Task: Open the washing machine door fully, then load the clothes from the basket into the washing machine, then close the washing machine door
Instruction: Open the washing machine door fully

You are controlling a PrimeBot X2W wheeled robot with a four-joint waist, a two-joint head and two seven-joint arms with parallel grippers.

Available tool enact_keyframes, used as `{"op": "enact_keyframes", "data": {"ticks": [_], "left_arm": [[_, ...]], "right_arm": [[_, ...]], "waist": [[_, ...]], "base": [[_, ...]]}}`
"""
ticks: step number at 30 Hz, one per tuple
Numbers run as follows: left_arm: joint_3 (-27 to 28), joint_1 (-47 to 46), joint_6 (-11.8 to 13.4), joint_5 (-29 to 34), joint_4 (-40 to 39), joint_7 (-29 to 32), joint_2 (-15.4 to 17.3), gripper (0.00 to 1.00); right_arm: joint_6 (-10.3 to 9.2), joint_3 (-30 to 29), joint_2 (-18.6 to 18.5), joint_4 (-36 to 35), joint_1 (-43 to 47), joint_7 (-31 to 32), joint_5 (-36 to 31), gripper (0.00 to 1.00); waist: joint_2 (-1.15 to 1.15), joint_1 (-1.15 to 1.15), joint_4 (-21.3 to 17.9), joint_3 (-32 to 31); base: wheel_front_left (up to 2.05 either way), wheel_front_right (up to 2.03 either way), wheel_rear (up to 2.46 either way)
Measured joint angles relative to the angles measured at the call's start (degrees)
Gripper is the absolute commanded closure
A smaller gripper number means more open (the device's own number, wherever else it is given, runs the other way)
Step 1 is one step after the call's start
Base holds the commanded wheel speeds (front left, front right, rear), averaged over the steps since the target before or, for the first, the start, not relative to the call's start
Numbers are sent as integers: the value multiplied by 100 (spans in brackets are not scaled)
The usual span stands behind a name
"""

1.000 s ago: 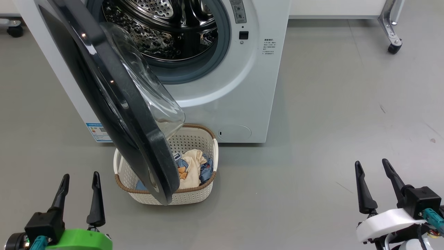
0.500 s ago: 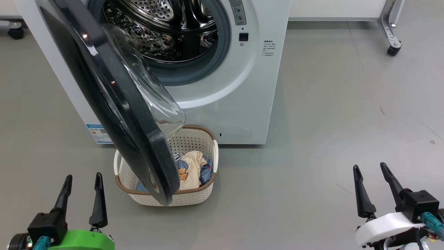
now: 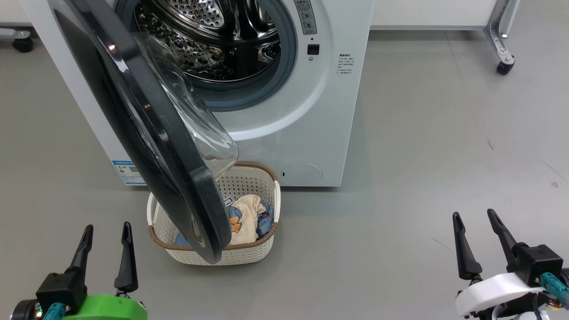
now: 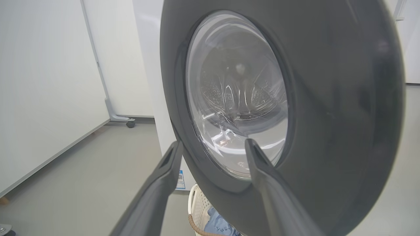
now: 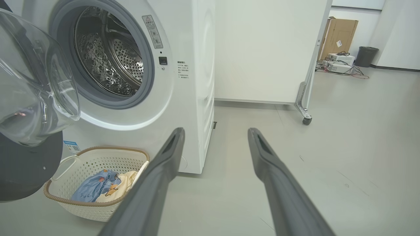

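The white washing machine (image 3: 306, 133) stands ahead with its steel drum (image 3: 209, 40) exposed. Its round black door (image 3: 146, 129) with the clear glass bowl (image 3: 195, 120) hangs partly open, swung out over the basket (image 3: 249, 255). The cream perforated basket sits on the floor against the machine's front, holding the clothes (image 3: 249, 218), light blue and cream fabric, partly hidden by the door. My left gripper (image 3: 106, 229) is open, low at the left, short of the door's outer face (image 4: 328, 98). At the lower right, far from the basket (image 5: 82, 203), my right gripper (image 3: 473, 215) is open and empty.
Grey floor stretches wide to the right of the machine. A white panel on a wheeled metal leg (image 3: 502, 49) stands at the back right. In the right wrist view a cardboard box (image 5: 339, 34), equipment and a dark bin (image 5: 366, 55) sit far off by the wall.
The whole head view has shifted slightly, so the camera moved. Both grippers sit in about the same place in the picture as a second ago; the door, basket and clothes sit slightly lower.
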Motion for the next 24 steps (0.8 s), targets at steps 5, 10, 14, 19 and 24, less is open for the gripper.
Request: {"op": "enact_keyframes", "data": {"ticks": [5, 10, 14, 19, 24], "left_arm": [[3, 7, 0, -7, 12, 0, -7, 100], [155, -3, -1, -44, -223, 1, -16, 100], [371, -248, -1, -36, -1029, 2, -15, 100], [301, -1113, -1, 130, -2313, -24, 76, 100], [-691, -1621, -1, 172, -3100, -29, 316, 100]], "right_arm": [[37, -54, 22, 15, 55, 0, -3, 0], [41, -121, 82, 20, 86, 0, -47, 0], [56, -168, 129, 22, 90, 0, -55, 0], [90, -240, 142, 42, 94, 0, -79, 0], [140, -281, 171, 81, 99, -1, -105, 0]], "waist": [[0, 0, -2, 3], [0, 0, -6, 12], [0, 0, -3, 22], [0, 0, 12, 26], [0, 0, 21, 27]], "base": [[0, 0, 0], [0, 0, 0], [0, 0, 0], [0, 0, 0], [0, 0, 0]]}}
